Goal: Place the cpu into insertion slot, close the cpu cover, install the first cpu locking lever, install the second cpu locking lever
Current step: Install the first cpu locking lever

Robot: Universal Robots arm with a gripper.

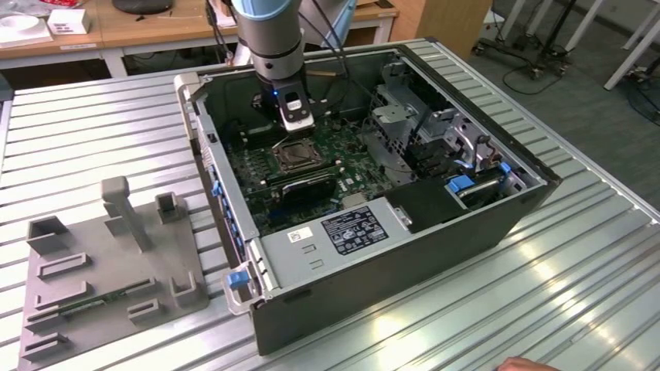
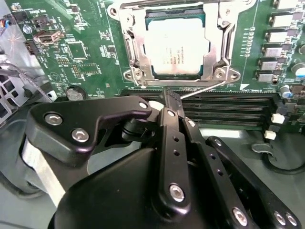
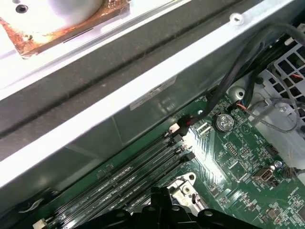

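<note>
One open computer case (image 1: 495,224) lies on its side on the ribbed metal table (image 1: 93,139), and I have the arm (image 1: 270,35) reaching straight down into it from above. Beside the case, toward the exterior view's left, sits a grey fixture tray (image 1: 103,270) with upright posts. Inside the case I see the green motherboard (image 2: 81,57), with a grey power supply (image 1: 341,236) near the front and a perforated drive cage (image 1: 397,124) toward the exterior view's right.

On the board, the insertion slot (image 2: 177,9) is filled: the cpu (image 2: 174,47) lies flat inside it, silvery top up. The cpu cover (image 2: 136,45) rests down around the chip, its frame bordering the metal top on all sides I can see. A thin wire locking lever (image 2: 205,89) runs along the edge of the socket that faces the long black memory slots (image 2: 228,107).

My gripper (image 2: 170,98) hangs just above those memory slots, right beside the socket and not over the chip. In the second wrist view its black fingers (image 2: 172,102) look drawn together to a narrow tip, with that tip at or very near the end of the lever; I cannot tell whether it actually pinches the wire.
</note>
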